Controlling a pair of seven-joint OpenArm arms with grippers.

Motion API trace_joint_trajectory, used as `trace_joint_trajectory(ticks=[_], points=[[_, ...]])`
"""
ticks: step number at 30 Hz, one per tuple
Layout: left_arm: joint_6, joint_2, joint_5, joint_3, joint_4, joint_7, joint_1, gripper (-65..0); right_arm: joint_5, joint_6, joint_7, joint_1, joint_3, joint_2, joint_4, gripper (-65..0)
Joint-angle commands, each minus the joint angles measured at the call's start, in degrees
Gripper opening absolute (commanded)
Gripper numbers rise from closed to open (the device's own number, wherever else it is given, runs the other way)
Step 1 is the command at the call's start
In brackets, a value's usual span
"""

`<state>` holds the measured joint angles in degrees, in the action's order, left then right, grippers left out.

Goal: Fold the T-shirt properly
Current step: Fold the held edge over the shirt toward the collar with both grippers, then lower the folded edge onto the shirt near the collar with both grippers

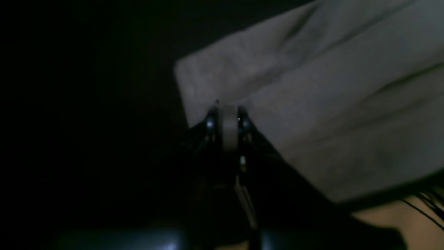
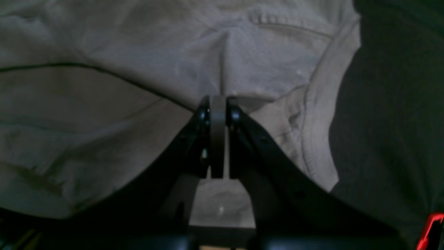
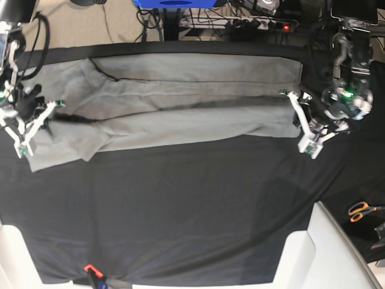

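The table (image 3: 192, 211), draped in black cloth, carries the T-shirt (image 3: 180, 108) along its far side, laid out as a long band whose long axis runs straight from one arm to the other. It looks already doubled lengthwise, with a dark crease line running down its middle. Each arm stands at one short end, so neither is nearer than the other. The left gripper (image 1: 227, 119) is pinched closed on a fold of grey cloth at the squared-off hem end; the right gripper (image 2: 218, 111) is clamped on cloth at the opposite end, where a sleeve (image 3: 57, 147) spills toward the near side. My guess is the coming move draws both ends across that long axis, toward the far side, so the two grips need to travel evenly.
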<state>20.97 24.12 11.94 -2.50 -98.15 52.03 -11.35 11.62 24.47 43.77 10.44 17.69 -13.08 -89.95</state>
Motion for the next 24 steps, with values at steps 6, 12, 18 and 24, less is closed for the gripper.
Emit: trace_joint_trajectory(ticks=[6,12,18,24], points=[[-0.18,0.28,-0.47,1.23,-0.62,-2.05,-1.35,-65.0,0.3,-0.07,-0.82,2.09,0.37,-0.33,-2.14,-65.0],[-0.18,0.72,-1.0,1.14,-0.88,-2.05,-1.35,-65.0,0.3,-0.07,-0.82,4.73,1.96,1.61,-5.92,-65.0],[-0.18,0.8,-1.09,1.05,-0.88,-2.14,-2.32,-65.0,0.3,-0.07,-0.82,6.13,2.39,1.61,-6.44,-65.0],[-0.09,0.89,-1.18,0.96,-0.97,-2.14,-2.76,-65.0,0.3,-0.07,-0.82,7.45,2.39,2.22,-6.97,-65.0]])
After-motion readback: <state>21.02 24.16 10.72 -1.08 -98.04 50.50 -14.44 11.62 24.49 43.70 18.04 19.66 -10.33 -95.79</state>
